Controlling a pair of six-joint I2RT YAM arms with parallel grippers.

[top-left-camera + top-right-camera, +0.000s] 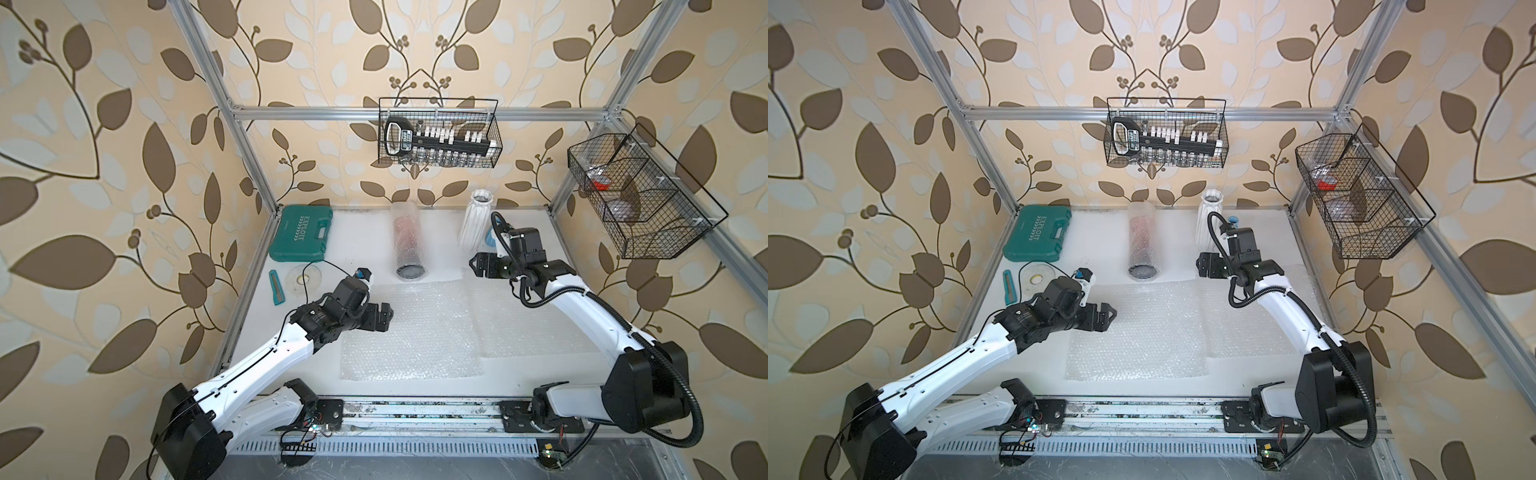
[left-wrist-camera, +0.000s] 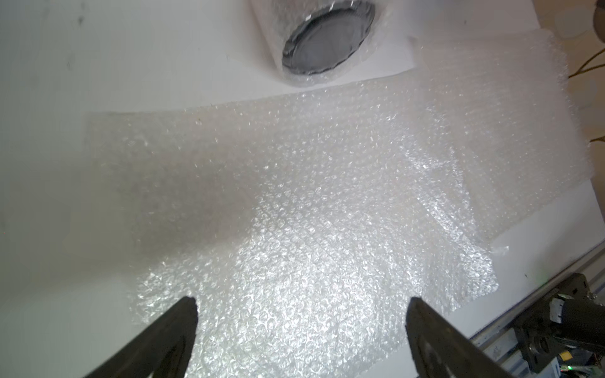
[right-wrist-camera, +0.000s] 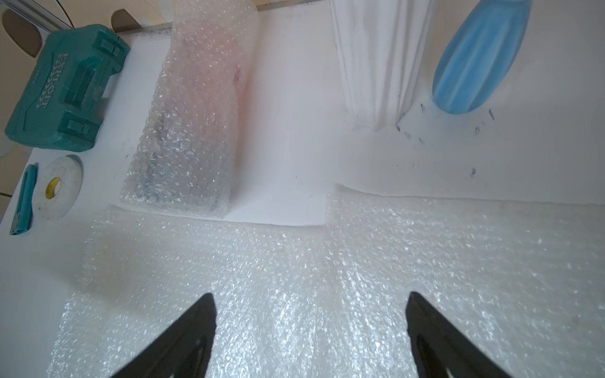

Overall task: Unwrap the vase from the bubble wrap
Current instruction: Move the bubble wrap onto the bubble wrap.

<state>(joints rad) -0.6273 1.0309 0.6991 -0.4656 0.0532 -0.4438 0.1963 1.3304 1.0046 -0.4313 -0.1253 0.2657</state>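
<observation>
Checking the top views first: the wrapped vase [image 1: 408, 241] lies on its side mid-table toward the back wall, dark end facing the arms. The bubble wrap [image 1: 405, 220] is still rolled round it, so I'd say this unwrap hasn't started. Two loose sheets [image 1: 415, 336] lie flat and overlapping in front of it. Left gripper [image 1: 384, 319] hovers over the near sheet's left edge, jaws spread, holding nothing. Right gripper [image 1: 473, 266] sits just beside the white vase [image 1: 476, 222], jaws also spread and empty, and points toward the tube; probably lining up on it.

The back wire basket [image 1: 496, 137] holds a black socket rack [image 1: 440, 139]. The side wire basket [image 1: 665, 245] is divided, with something red [image 1: 600, 181] in one compartment; the rest is unclear. The green case [image 1: 301, 232] is closed, contents hidden.

Left wrist: left gripper [image 2: 301, 301] is wide apart above the sheet, nothing between the jaws. The tube's dark end [image 2: 327, 42] is ahead, well apart.

Right wrist: right gripper [image 3: 311, 296] is spread over the sheets. A pinkish body shows through the wrap [image 3: 193, 131]. A blue ribbed object [image 3: 478, 59] stands bare beside the white vase. The tape roll [image 3: 57, 188] and cutter [image 3: 23, 199] are parked by the case, out of the way.
</observation>
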